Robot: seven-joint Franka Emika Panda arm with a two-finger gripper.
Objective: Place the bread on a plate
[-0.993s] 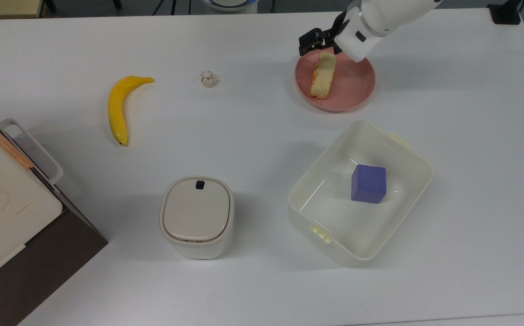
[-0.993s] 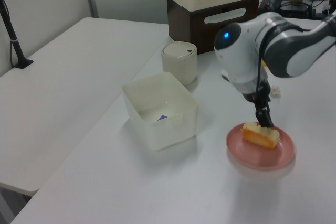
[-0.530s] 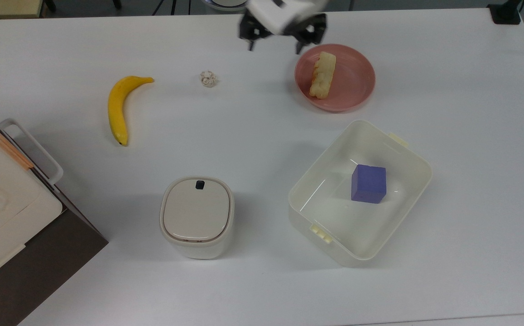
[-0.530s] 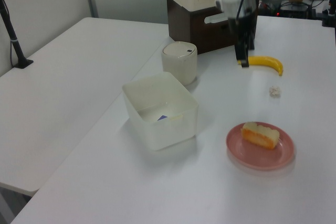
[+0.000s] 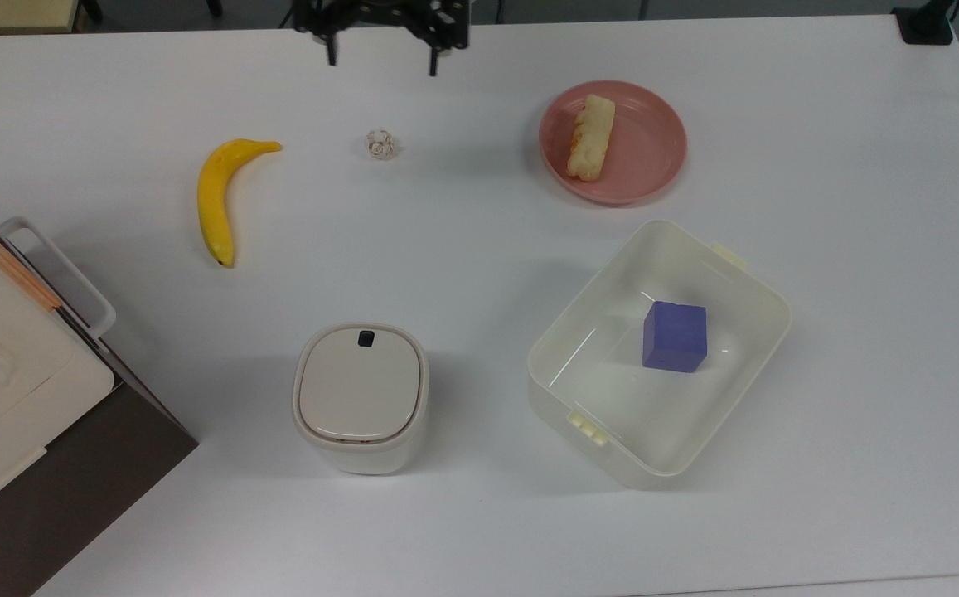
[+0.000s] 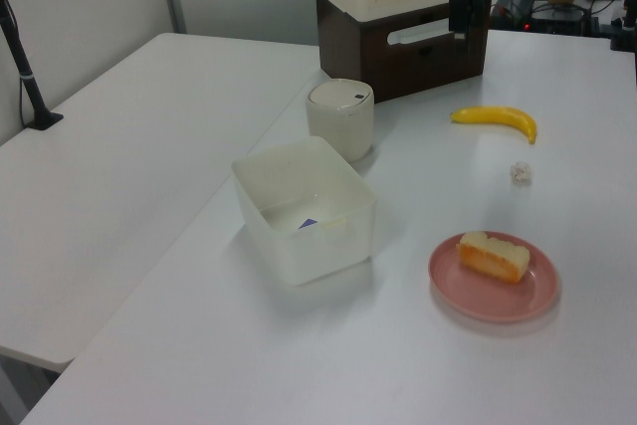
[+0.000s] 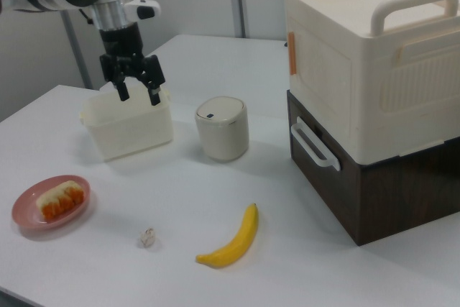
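Note:
The bread (image 5: 590, 138), a small oblong bun with a toasted top, lies on the round pink plate (image 5: 649, 153) at the back right of the top view. The left view has the bread (image 6: 493, 255) on the plate (image 6: 495, 308) in its near right, and the right view has the bread (image 7: 57, 199) and plate (image 7: 27, 218) at its left. My gripper (image 5: 381, 56) hangs open and empty, well to the top view's left of the plate. In the right view the gripper (image 7: 138, 92) is high above the table.
A yellow banana (image 5: 218, 199) and a small crumpled clear bit (image 5: 380, 144) lie to the top view's left of the plate. A cream tub (image 5: 744, 282) holds a purple block (image 5: 675, 336). A lidded cream bin (image 5: 360, 398) and a stacked cabinet (image 7: 374, 91) stand nearby.
The gripper has left the plate's rim, risen, and swung far toward the top view's left. The bread stays lying on the plate.

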